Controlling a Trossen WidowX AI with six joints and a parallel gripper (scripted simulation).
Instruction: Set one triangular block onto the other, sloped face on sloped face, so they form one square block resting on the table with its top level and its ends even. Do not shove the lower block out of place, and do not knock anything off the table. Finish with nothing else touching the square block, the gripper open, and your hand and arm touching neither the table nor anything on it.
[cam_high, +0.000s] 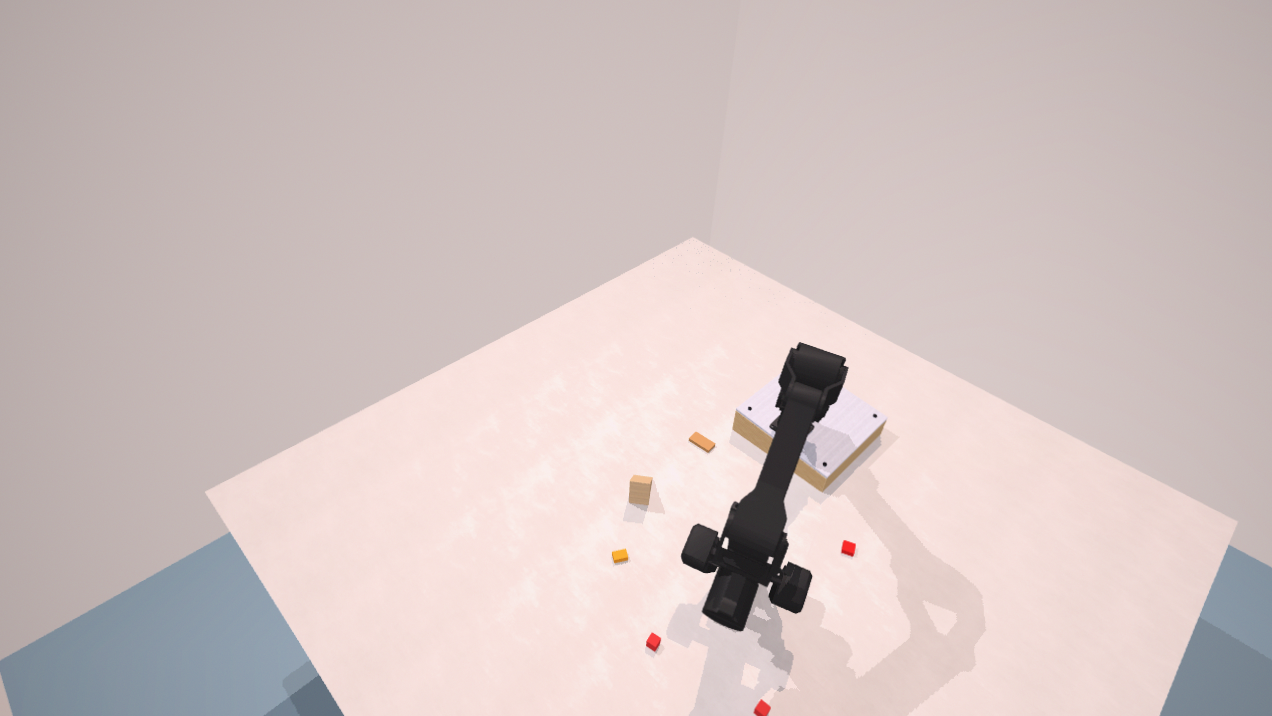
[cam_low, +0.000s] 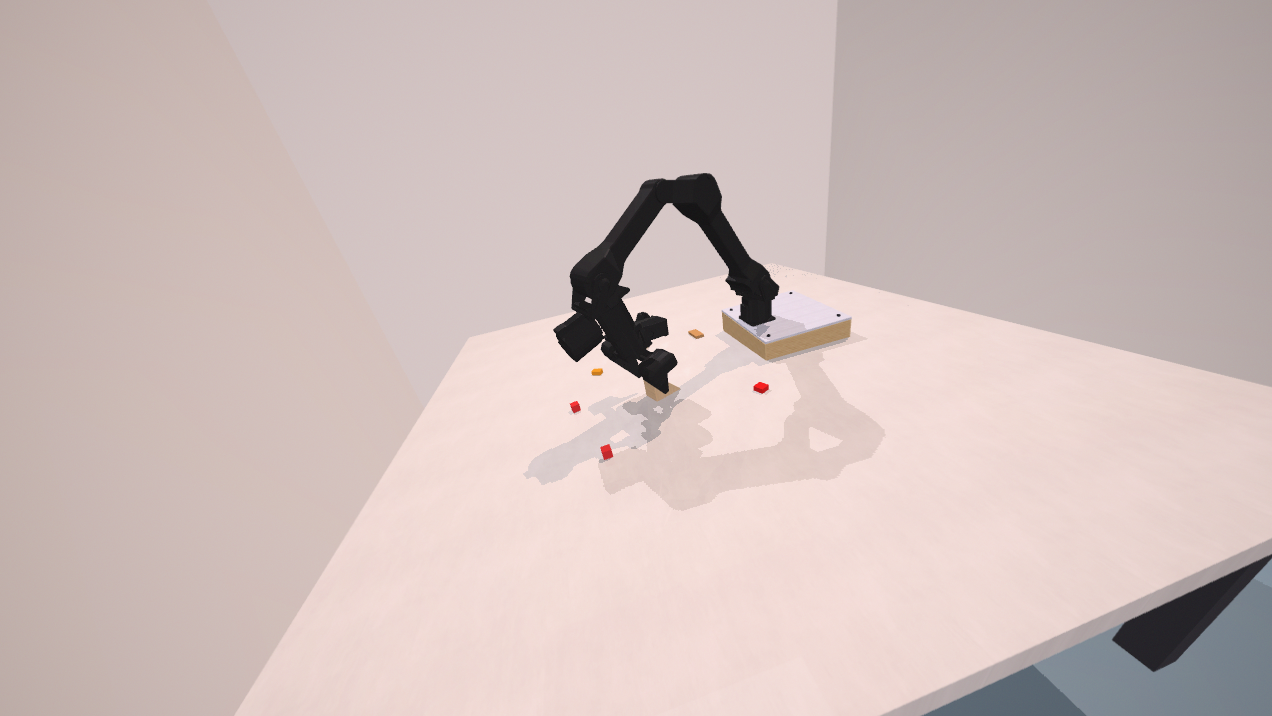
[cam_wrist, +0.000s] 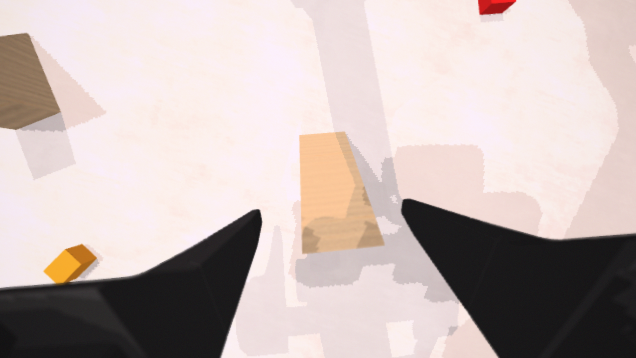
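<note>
Presently the gripper (cam_high: 745, 569) (cam_low: 658, 382) (cam_wrist: 332, 210) is released, its fingers spread wide with nothing clasped; in the wrist view the nearer triangular block (cam_low: 659, 393) (cam_wrist: 332, 195) shows between them, with a visible gap on either side. That block rests on the table (cam_high: 498, 462) (cam_low: 756, 569) (cam_wrist: 190, 100), and the other triangular block (cam_high: 640, 490) (cam_wrist: 25, 82) sits well apart, at its ten o'clock in the wrist view, so the two are unstacked. From above, an orange strip (cam_high: 701, 442) (cam_low: 696, 333) lies at that second block's two o'clock
</note>
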